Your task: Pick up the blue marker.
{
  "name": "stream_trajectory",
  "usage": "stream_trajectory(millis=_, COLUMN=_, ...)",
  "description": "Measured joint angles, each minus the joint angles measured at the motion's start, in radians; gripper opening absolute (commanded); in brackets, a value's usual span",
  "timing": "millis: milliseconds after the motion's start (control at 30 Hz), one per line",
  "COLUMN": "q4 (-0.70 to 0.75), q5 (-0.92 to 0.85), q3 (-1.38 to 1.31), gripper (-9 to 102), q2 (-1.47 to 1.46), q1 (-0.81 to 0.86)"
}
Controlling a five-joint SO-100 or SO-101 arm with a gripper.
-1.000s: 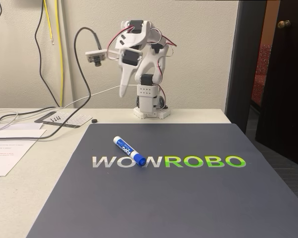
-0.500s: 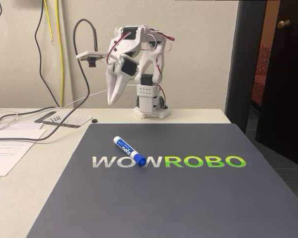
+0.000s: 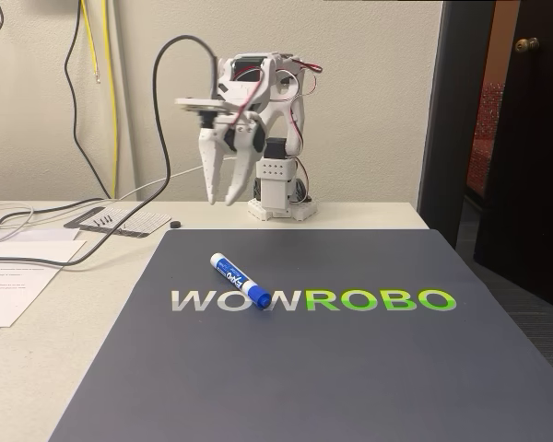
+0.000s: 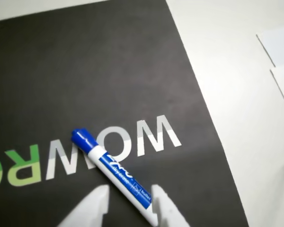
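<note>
Jaws of the gripper (image 3: 223, 200) stand apart in the air, holding nothing; the blue marker (image 4: 114, 170) lies below, its tail partly hidden.

A plain cream wall (image 3: 369, 101) runs behind the pale table (image 3: 64, 322). Black and yellow cables (image 3: 97, 92) hang down it on the left. At the far right a dark door (image 3: 525, 138) with a brass knob (image 3: 527, 43) stands ajar.
</note>
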Motion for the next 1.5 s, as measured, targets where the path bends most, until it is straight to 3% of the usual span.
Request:
stream_trajectory(millis=300, q4=-0.051, q5=-0.236, q3=-0.005, gripper=37, q2=-0.115, q1=-0.005)
stream_trajectory(millis=1067, q4=-0.388, q5=-0.637, q3=-0.006, gripper=37, q2=-0.466, q1=0.097)
stream_trajectory(millis=1500, q4=-0.428, q5=-0.744, q3=-0.006, gripper=37, q2=-0.523, q1=0.13)
